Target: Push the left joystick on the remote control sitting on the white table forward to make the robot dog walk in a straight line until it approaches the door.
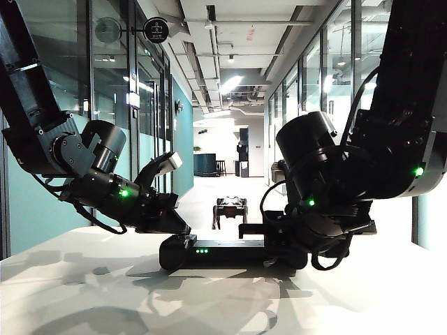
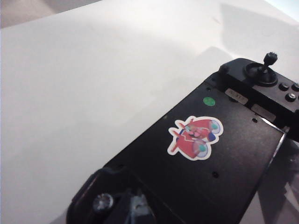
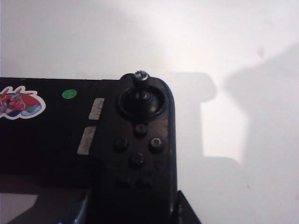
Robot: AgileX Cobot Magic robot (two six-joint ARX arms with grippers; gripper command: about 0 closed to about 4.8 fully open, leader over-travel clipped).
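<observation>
The black remote control (image 1: 223, 252) lies on the white table (image 1: 105, 293), with a red sticker (image 2: 195, 137) on its flat middle. My left gripper (image 2: 135, 211) is down at its left end, fingers together, the tip right beside the left joystick (image 2: 103, 203). My right gripper (image 3: 131, 212) straddles the right handle end, one finger (image 3: 183, 211) on each side, shut on it. The right-hand joystick (image 3: 141, 77) stands upright and untouched. The robot dog (image 1: 230, 208) stands on the corridor floor beyond the table, seen small and dark. Which door is meant I cannot tell.
Glass walls line both sides of the corridor (image 1: 230, 185) that runs straight away behind the table. Both black arms reach in from the upper corners in the exterior view. Bare white tabletop (image 2: 84, 93) lies around the controller.
</observation>
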